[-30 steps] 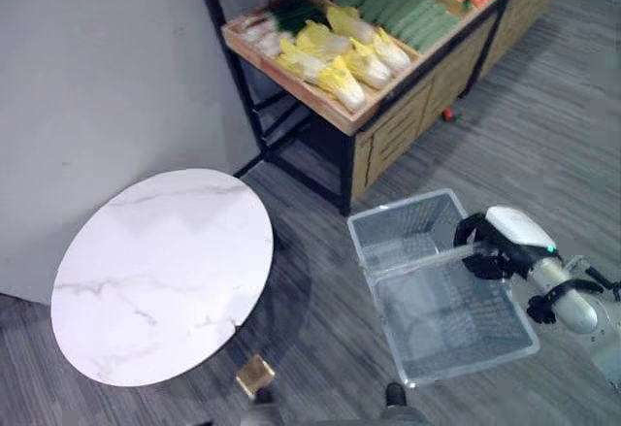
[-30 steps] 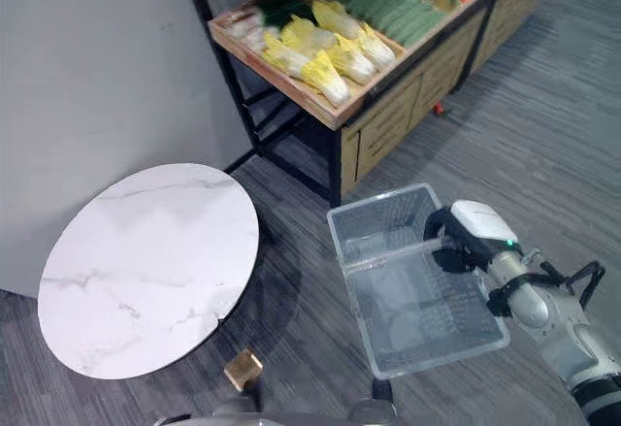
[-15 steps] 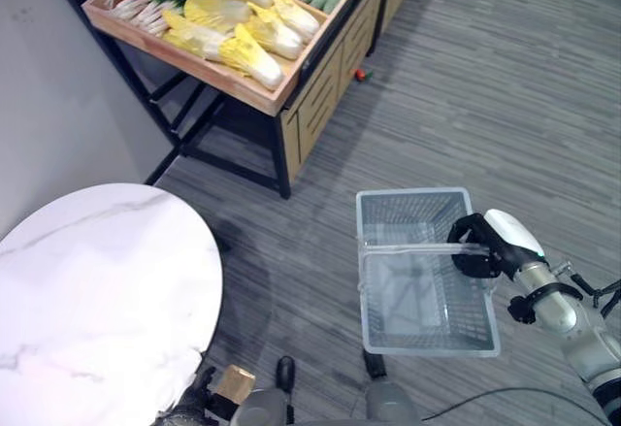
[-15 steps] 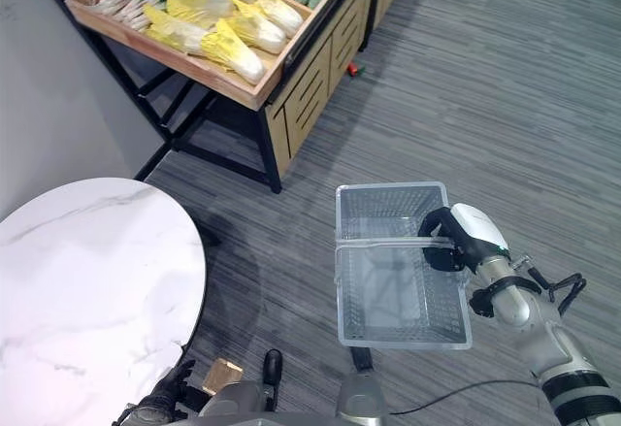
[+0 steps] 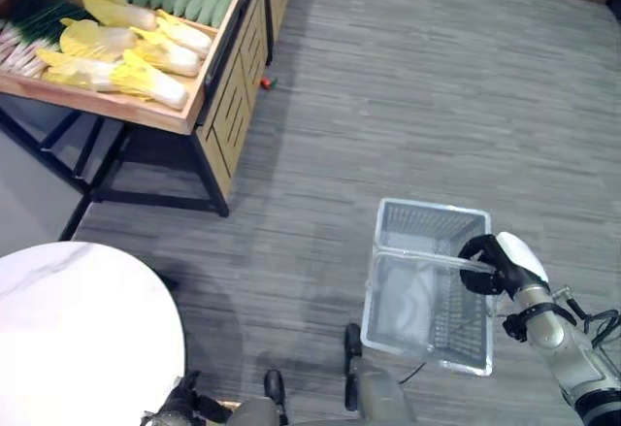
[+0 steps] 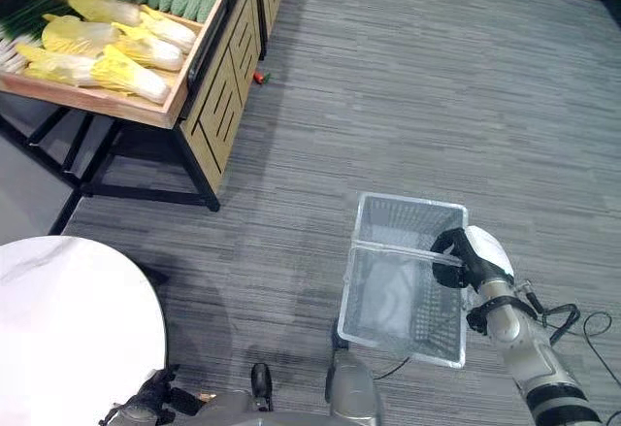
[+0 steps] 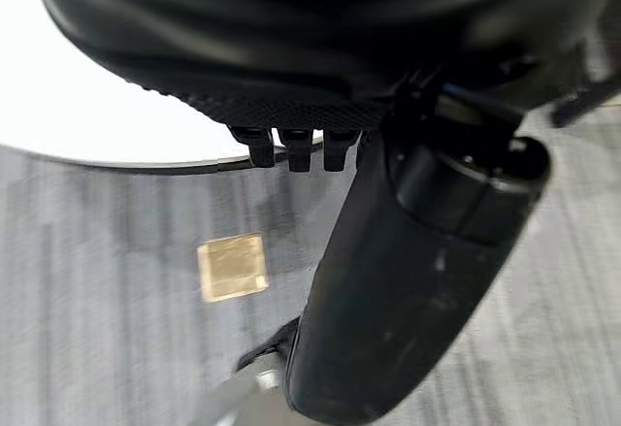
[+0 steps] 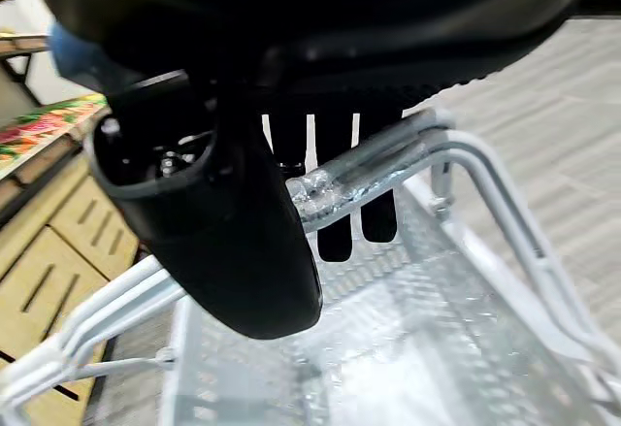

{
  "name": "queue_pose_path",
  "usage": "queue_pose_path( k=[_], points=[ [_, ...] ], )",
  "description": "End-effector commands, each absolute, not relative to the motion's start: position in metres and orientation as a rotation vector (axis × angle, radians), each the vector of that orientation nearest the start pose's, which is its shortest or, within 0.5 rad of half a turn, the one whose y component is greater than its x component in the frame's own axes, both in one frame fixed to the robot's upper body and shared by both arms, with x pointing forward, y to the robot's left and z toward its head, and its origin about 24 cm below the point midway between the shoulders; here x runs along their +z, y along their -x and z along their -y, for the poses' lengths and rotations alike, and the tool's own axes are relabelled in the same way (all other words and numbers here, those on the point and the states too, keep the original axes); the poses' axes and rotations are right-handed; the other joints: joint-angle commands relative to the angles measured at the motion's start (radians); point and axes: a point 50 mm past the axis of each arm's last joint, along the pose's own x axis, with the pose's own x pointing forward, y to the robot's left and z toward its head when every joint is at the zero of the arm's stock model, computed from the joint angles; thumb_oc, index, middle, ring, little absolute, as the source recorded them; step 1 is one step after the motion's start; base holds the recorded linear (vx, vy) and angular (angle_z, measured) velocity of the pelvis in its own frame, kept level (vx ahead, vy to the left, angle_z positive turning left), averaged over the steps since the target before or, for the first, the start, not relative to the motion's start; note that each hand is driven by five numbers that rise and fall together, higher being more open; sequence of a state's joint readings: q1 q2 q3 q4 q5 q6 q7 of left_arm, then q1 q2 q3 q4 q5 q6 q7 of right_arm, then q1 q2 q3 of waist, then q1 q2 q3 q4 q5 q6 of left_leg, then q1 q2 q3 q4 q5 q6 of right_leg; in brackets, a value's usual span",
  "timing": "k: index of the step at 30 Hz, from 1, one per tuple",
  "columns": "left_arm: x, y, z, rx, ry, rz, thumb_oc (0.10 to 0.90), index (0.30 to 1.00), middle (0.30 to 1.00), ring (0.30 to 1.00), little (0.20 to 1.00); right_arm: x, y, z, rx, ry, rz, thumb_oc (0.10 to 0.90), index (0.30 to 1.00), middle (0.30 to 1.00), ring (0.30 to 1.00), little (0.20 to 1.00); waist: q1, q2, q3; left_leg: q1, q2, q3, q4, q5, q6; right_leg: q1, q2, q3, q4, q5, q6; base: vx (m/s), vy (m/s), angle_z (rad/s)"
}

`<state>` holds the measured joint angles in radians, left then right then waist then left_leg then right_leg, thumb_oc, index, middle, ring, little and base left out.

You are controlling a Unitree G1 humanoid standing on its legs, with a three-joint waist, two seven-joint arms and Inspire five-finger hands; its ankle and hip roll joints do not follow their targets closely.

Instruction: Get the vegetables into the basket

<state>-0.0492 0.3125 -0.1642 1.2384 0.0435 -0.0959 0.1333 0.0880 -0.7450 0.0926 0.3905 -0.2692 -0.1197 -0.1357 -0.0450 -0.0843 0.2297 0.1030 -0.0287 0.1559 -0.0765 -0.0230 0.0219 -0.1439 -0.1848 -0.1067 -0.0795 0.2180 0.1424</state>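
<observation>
Right wrist view is showing the right hand (image 8: 243, 193) curling its fingers and thumb round the basket (image 5: 427, 290) handle (image 8: 378, 169). In the left eye view the basket is hanging empty at lower right, well apart from the vegetables (image 5: 126, 57) lying on the stall (image 5: 218, 106) at upper left. The left hand (image 7: 291, 145) is hanging low beside the round counter (image 5: 78, 329); its fingers are open. To do this step well, the robot should be keeping the basket level and the grip firm, bringing it just beside the stall's edge.
</observation>
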Motion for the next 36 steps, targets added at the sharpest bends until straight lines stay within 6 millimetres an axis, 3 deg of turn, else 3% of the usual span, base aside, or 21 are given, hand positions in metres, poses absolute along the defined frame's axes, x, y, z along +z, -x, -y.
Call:
queue_pose_path(
  k=[1, 3, 9, 13, 15, 16, 17, 18, 19, 20, 21, 24, 26, 32, 33, 36],
  points=[
    [-0.136, -0.140, -0.264, 0.107, -0.554, -0.986, 0.900, 1.000, 1.000, 1.000, 1.000, 0.087, -0.250, 0.339, -0.268, 1.045, -0.018, 0.400, 0.300, 0.300, 0.300, 0.300, 0.034, 0.025, -0.056, -0.035, 0.035, -0.108, 0.060, -0.047, -0.039, -0.029, 0.021, 0.004, 0.053, -0.017, 0.042, 0.20, -0.147, 0.18],
    [-0.129, -0.156, -0.258, 0.111, -0.530, -0.907, 0.900, 1.000, 1.000, 1.000, 1.000, 0.078, -0.240, 0.343, -0.279, 1.027, -0.059, 0.400, 0.300, 0.300, 0.300, 0.300, 0.022, 0.036, -0.070, -0.026, 0.068, -0.116, 0.060, -0.046, -0.056, -0.020, 0.042, -0.006, 0.070, -0.047, 0.025, 0.22, -0.207, -0.02],
    [-0.124, -0.166, -0.253, 0.120, -0.492, -0.862, 0.900, 1.000, 1.000, 1.000, 1.000, 0.069, -0.230, 0.346, -0.275, 1.008, -0.103, 0.400, 0.300, 0.300, 0.300, 0.300, 0.010, 0.061, -0.076, -0.008, 0.124, -0.137, 0.069, -0.039, -0.085, -0.028, 0.078, -0.023, 0.131, -0.118, -0.010, 0.18, -0.196, 0.06],
    [-0.134, -0.148, -0.256, 0.130, -0.486, -0.952, 0.900, 1.000, 1.000, 1.000, 1.000, 0.075, -0.229, 0.348, -0.286, 1.006, -0.080, 0.400, 0.300, 0.300, 0.300, 0.300, 0.011, 0.072, -0.062, -0.059, 0.155, -0.161, 0.227, 0.044, -0.125, 0.002, 0.117, -0.027, 0.139, -0.163, -0.054, 0.15, -0.213, 0.08],
    [-0.138, -0.139, -0.258, 0.137, -0.482, -0.992, 0.900, 1.000, 1.000, 1.000, 1.000, 0.078, -0.228, 0.350, -0.289, 1.015, -0.075, 0.400, 0.300, 0.300, 0.300, 0.300, 0.013, 0.071, -0.052, -0.093, 0.150, -0.181, 0.304, 0.070, -0.129, 0.014, 0.121, -0.028, 0.142, -0.173, -0.066, 0.08, -0.127, -0.02],
    [-0.143, -0.126, -0.258, 0.148, -0.472, -1.046, 0.900, 1.000, 1.000, 1.000, 1.000, 0.080, -0.229, 0.351, -0.292, 1.018, -0.069, 0.400, 0.300, 0.300, 0.300, 0.300, 0.027, 0.066, -0.032, -0.140, 0.122, -0.216, 0.369, 0.104, -0.122, 0.033, 0.120, -0.024, 0.143, -0.186, -0.079, 0.05, -0.068, -0.01],
    [-0.143, -0.127, -0.258, 0.148, -0.472, -1.046, 0.900, 1.000, 1.000, 1.000, 1.000, 0.080, -0.229, 0.351, -0.293, 1.018, -0.068, 0.400, 0.300, 0.300, 0.300, 0.300, 0.024, 0.066, -0.032, -0.144, 0.121, -0.219, 0.375, 0.103, -0.122, 0.032, 0.119, -0.026, 0.143, -0.187, -0.079, 0.07, -0.100, 0.05],
    [-0.146, -0.119, -0.260, 0.152, -0.470, -1.079, 0.900, 1.000, 1.000, 1.000, 1.000, 0.084, -0.230, 0.354, -0.304, 1.024, -0.064, 0.400, 0.300, 0.300, 0.300, 0.300, 0.039, 0.058, -0.016, -0.197, 0.079, -0.248, 0.389, 0.088, -0.111, 0.042, 0.110, -0.019, 0.139, -0.191, -0.079, 0.11, -0.082, 0.07],
    [-0.152, -0.101, -0.261, 0.144, -0.471, -1.149, 0.900, 1.000, 1.000, 1.000, 1.000, 0.088, -0.233, 0.355, -0.306, 1.027, -0.056, 0.400, 0.300, 0.300, 0.300, 0.300, 0.053, 0.047, -0.008, -0.273, 0.034, -0.253, 0.358, 0.049, -0.096, 0.061, 0.101, -0.006, 0.125, -0.192, -0.071, 0.27, -0.078, 0.07],
    [-0.156, -0.084, -0.261, 0.139, -0.468, -1.205, 0.900, 1.000, 1.000, 1.000, 1.000, 0.093, -0.234, 0.354, -0.304, 1.037, -0.037, 0.400, 0.300, 0.300, 0.300, 0.300, 0.070, 0.045, -0.013, -0.323, 0.025, -0.247, 0.291, 0.037, -0.087, 0.082, 0.102, 0.006, 0.111, -0.202, -0.064, 0.50, 0.033, -0.02],
    [-0.160, -0.066, -0.260, 0.120, -0.466, -1.260, 0.900, 1.000, 1.000, 1.000, 1.000, 0.094, -0.238, 0.352, -0.303, 1.040, -0.020, 0.400, 0.300, 0.300, 0.300, 0.300, 0.112, 0.066, -0.013, -0.410, 0.031, -0.283, 0.146, 0.160, -0.093, 0.128, 0.129, 0.035, 0.097, -0.226, -0.065, 0.41, 0.081, -0.13],
    [-0.161, -0.055, -0.261, 0.113, -0.453, -1.284, 0.900, 1.000, 1.000, 1.000, 1.000, 0.095, -0.245, 0.345, -0.284, 1.037, -0.003, 0.400, 0.300, 0.300, 0.300, 0.300, 0.136, 0.072, -0.020, -0.414, 0.031, -0.300, 0.085, 0.196, -0.098, 0.163, 0.143, 0.073, 0.094, -0.252, -0.065, 0.29, 0.103, -0.37],
    [-0.162, -0.048, -0.260, 0.098, -0.451, -1.307, 0.900, 1.000, 1.000, 1.000, 1.000, 0.092, -0.246, 0.340, -0.257, 1.035, -0.006, 0.400, 0.300, 0.300, 0.300, 0.300, 0.143, 0.072, -0.031, -0.391, 0.035, -0.277, 0.101, 0.196, -0.091, 0.188, 0.144, 0.094, 0.099, -0.272, -0.062, 0.25, 0.171, -0.59],
    [-0.162, -0.048, -0.260, 0.064, -0.468, -1.303, 0.900, 1.000, 1.000, 1.000, 1.000, 0.079, -0.248, 0.332, -0.247, 1.012, -0.038, 0.400, 0.300, 0.300, 0.300, 0.300, 0.150, 0.053, -0.061, -0.347, 0.007, -0.228, 0.115, 0.145, -0.041, 0.198, 0.077, 0.133, 0.123, -0.268, -0.013, 0.22, 0.263, -0.47],
    [-0.159, -0.055, -0.265, 0.082, -0.478, -1.279, 0.900, 1.000, 1.000, 1.000, 1.000, 0.074, -0.250, 0.332, -0.253, 1.005, -0.056, 0.400, 0.300, 0.300, 0.300, 0.300, 0.152, 0.048, -0.067, -0.329, 0.000, -0.210, 0.115, 0.122, -0.019, 0.176, 0.060, 0.142, 0.169, -0.260, 0.003, 0.10, 0.160, -0.46],
    [-0.155, -0.065, -0.273, 0.109, -0.493, -1.247, 0.900, 1.000, 1.000, 1.000, 1.000, 0.072, -0.253, 0.328, -0.250, 0.999, -0.054, 0.400, 0.300, 0.300, 0.300, 0.300, 0.149, 0.046, -0.059, -0.304, -0.006, -0.197, 0.109, 0.109, -0.003, 0.130, 0.055, 0.146, 0.270, -0.225, 0.016, 0.11, 0.203, -0.28]
  ],
)
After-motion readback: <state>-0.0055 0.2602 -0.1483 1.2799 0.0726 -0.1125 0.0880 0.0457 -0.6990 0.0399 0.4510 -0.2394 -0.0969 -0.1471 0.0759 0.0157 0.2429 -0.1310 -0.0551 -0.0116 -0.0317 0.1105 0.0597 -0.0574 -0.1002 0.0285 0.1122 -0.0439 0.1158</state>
